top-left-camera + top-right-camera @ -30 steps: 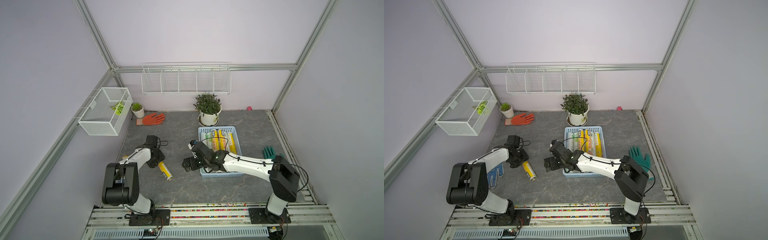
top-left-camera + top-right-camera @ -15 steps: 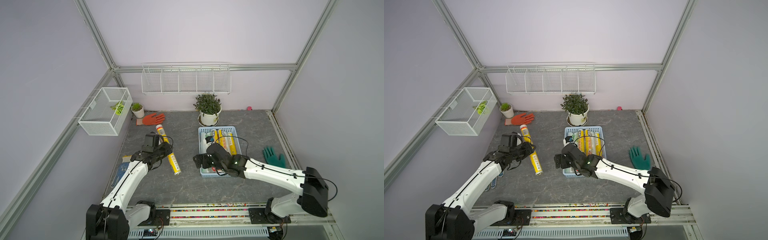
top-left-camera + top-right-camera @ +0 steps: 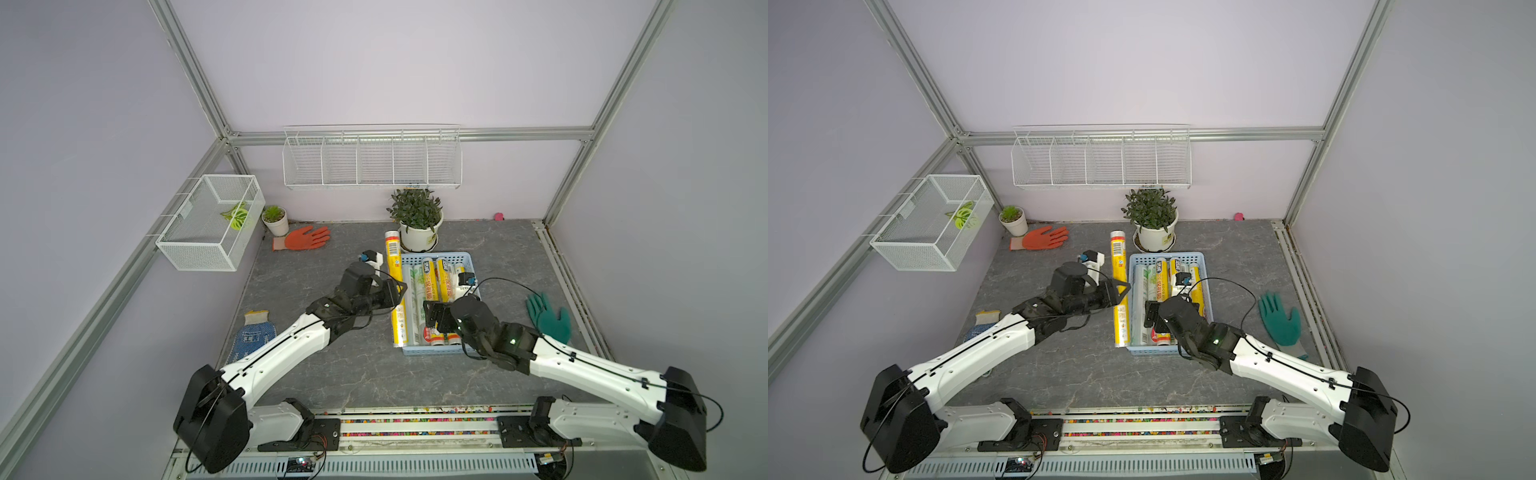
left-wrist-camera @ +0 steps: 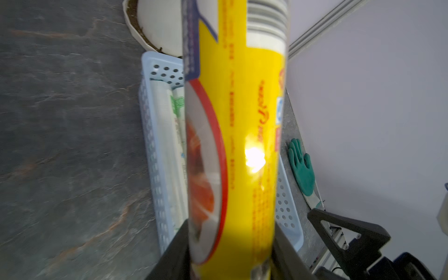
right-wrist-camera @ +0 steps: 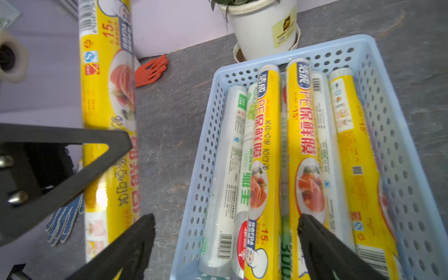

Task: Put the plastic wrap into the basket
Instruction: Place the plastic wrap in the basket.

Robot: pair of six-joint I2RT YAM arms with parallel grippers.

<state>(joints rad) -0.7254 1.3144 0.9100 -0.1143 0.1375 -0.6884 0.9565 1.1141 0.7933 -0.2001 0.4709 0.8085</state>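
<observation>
My left gripper (image 3: 397, 296) (image 3: 1121, 294) is shut on a yellow plastic wrap roll (image 3: 394, 266) (image 3: 1118, 257) near its middle. The roll hangs level above the floor, parallel to the long left side of the light blue basket (image 3: 436, 352) (image 3: 1152, 351). In the left wrist view the roll (image 4: 242, 121) fills the space between the jaws of the left gripper (image 4: 230, 244). Several more rolls (image 3: 428, 282) (image 5: 264, 157) lie lengthwise in the basket (image 5: 400, 121). My right gripper (image 3: 432, 318) (image 5: 225, 220) stands open and empty over the basket's near end.
A potted plant (image 3: 417, 220) stands just behind the basket. An orange glove (image 3: 303, 239), a teal glove (image 3: 548, 318) and a blue-and-white glove (image 3: 253, 336) lie on the floor. A white wire mesh box (image 3: 212, 224) and a wire rack (image 3: 372, 160) hang on the walls.
The left arm lifted the yellow roll off the floor and carried it right, to the basket's left side. The right arm rose and moved right over the basket's near end.
</observation>
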